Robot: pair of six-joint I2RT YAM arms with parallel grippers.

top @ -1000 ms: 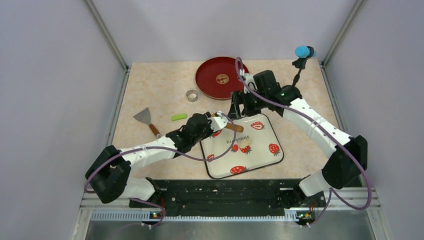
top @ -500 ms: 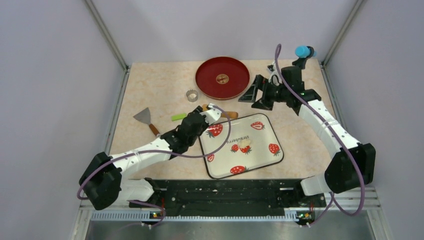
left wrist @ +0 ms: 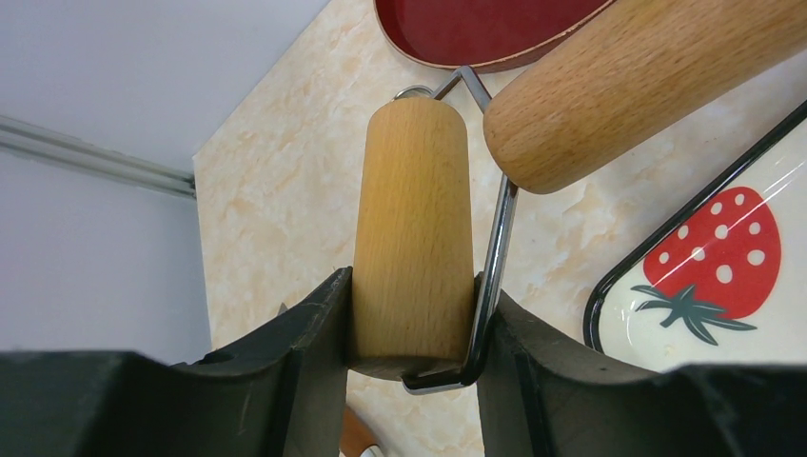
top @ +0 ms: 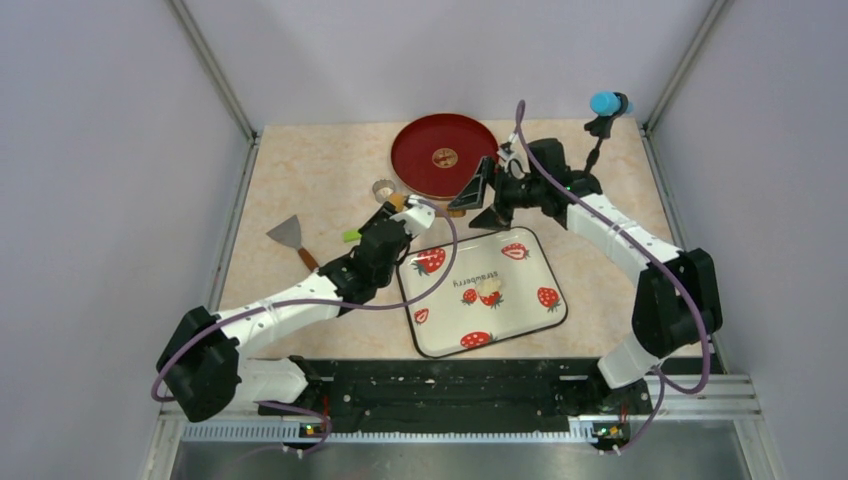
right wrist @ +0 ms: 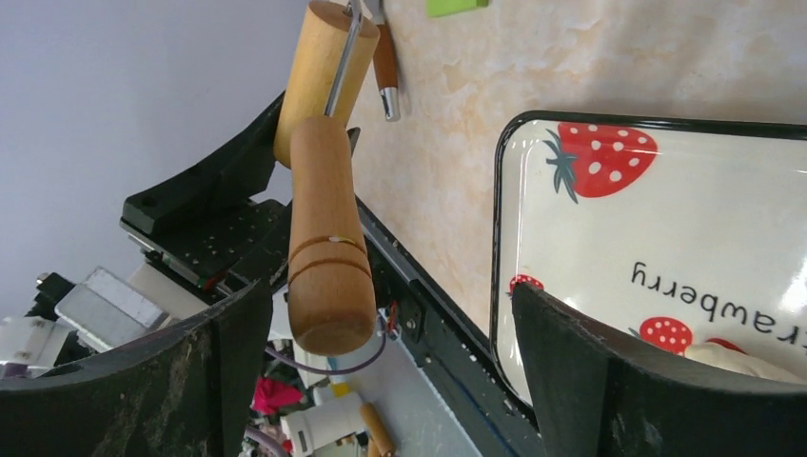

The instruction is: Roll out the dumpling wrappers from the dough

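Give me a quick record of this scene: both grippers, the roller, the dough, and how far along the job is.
left gripper: shut on the drum of the roller
right gripper: open, roller handle in the gap between its jaws, not gripped
roller: held past the far left corner of the tray, not on the dough
dough: small lump on the tray, not flattened
progress: rolling not yet begun

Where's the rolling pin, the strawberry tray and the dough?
rolling pin (left wrist: pixel 414 228), left wrist view, middle of its wooden roller
strawberry tray (top: pixel 508 322), top view, bare white patch inside it
dough (top: pixel 490 291), top view, middle of the lump
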